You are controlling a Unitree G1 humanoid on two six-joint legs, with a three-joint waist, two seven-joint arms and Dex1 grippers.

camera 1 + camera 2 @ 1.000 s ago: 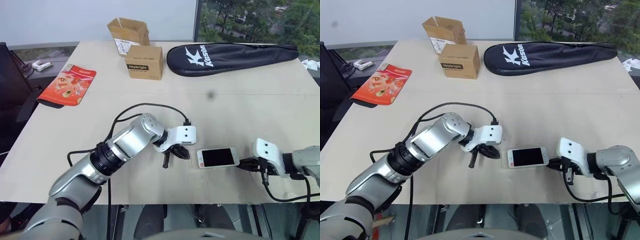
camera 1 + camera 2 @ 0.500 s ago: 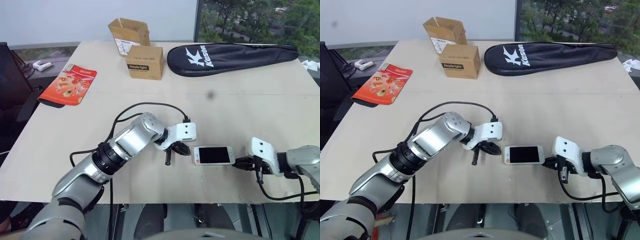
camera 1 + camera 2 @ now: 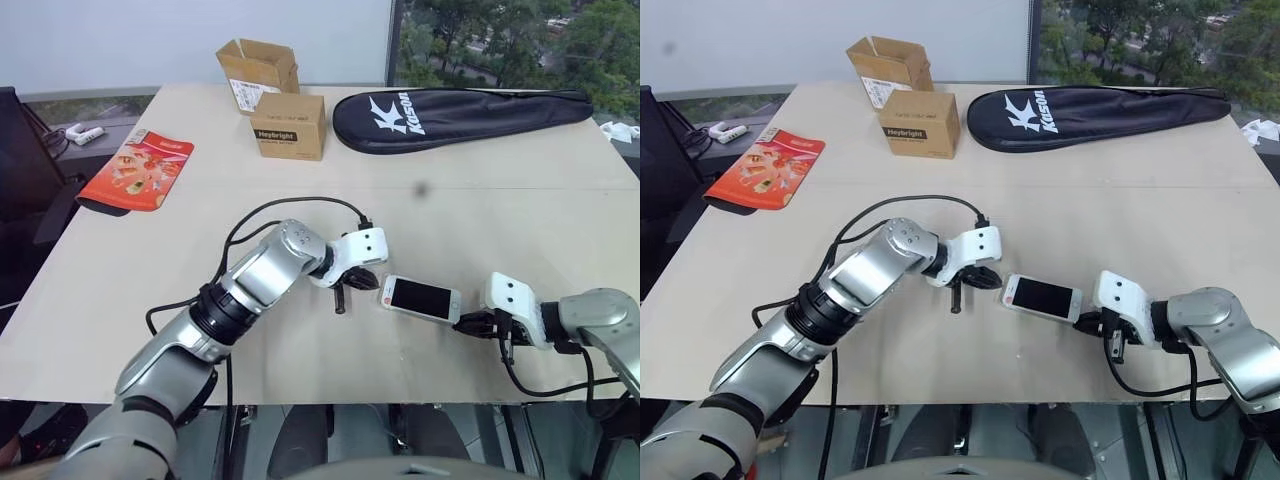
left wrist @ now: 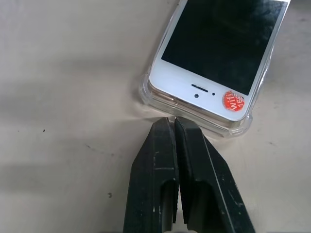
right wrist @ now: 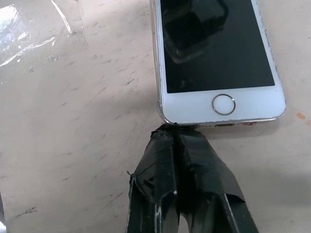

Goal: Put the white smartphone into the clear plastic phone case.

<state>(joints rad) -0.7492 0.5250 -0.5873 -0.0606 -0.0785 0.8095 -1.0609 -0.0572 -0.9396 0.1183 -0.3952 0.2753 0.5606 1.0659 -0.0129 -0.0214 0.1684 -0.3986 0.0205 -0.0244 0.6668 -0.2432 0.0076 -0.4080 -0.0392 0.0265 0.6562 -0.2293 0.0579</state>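
White smartphone (image 3: pixel 420 298) lies screen up on the beige table (image 3: pixel 480 220), near the front edge, roughly centred between the two arms. It sits skewed, its left end a little farther away than its right end. In the left wrist view the earpiece end, with a round red sticker (image 4: pixel 234 101) at one corner, rests inside the rim of the clear plastic phone case (image 4: pixel 146 94); the case's lip wraps that end and its corners. At the home-button end, in the right wrist view, no case edge is discernible, so I cannot tell whether that end is seated.

Left gripper (image 4: pixel 174 119): fingers pressed together, nothing between them, tips right at the case's left end; contact cannot be confirmed.

Right gripper (image 5: pixel 175 128): fingers likewise pressed together, empty, tips against the phone's edge just beside the home button (image 5: pixel 223 104).

A crumpled clear plastic film (image 5: pixel 29 29) lies on the table close to the right gripper.

Far side of the table: a closed brown cardboard box (image 3: pixel 288 125), an open cardboard box (image 3: pixel 256 66) behind it, and a black racket cover (image 3: pixel 455 105) to the right. A red-orange packet (image 3: pixel 136 168) lies near the table's left edge.
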